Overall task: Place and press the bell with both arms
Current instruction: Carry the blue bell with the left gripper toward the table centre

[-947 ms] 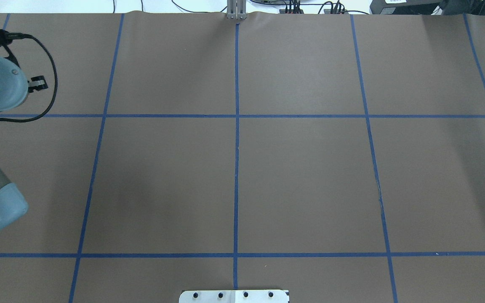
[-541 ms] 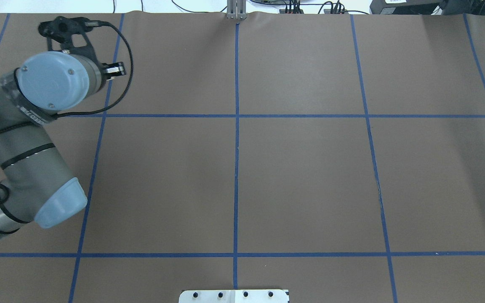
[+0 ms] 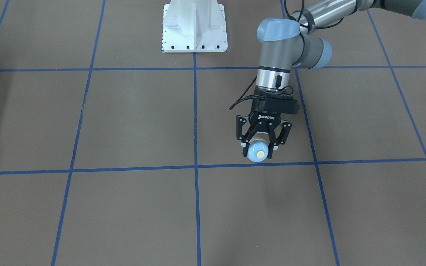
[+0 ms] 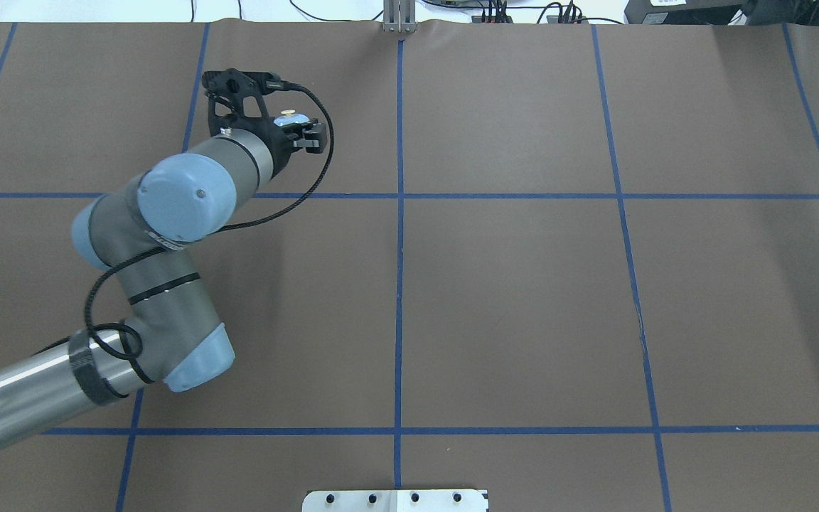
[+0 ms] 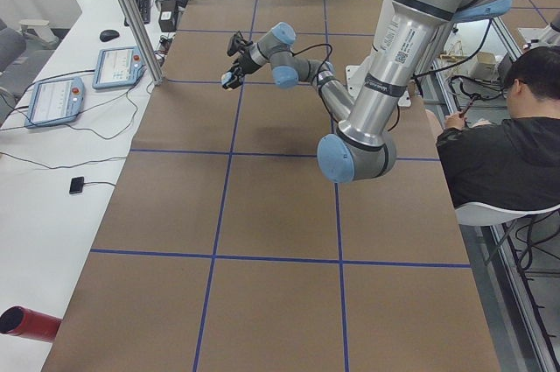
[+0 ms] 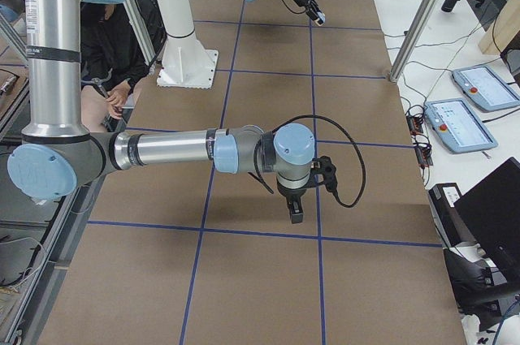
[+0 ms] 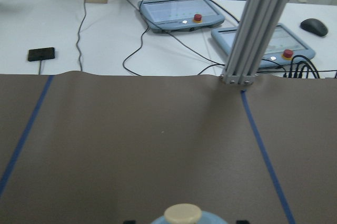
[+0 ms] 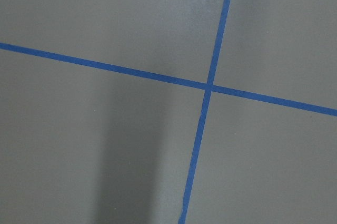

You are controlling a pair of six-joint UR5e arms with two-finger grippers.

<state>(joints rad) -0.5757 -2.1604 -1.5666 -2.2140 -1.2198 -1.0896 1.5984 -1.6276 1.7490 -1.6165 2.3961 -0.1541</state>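
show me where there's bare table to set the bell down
Bare brown table lies all around: the taped square under the left gripper holding the bell, and the squares across the centre tape line. Only the white base and the right arm, far at its end, take room.

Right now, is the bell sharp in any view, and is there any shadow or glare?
Front-facing view: bell is sharp and evenly lit, no glare. Left wrist view: it's cropped at the bottom edge, slightly soft. Right wrist view: a broad soft shadow crosses the brown paper.
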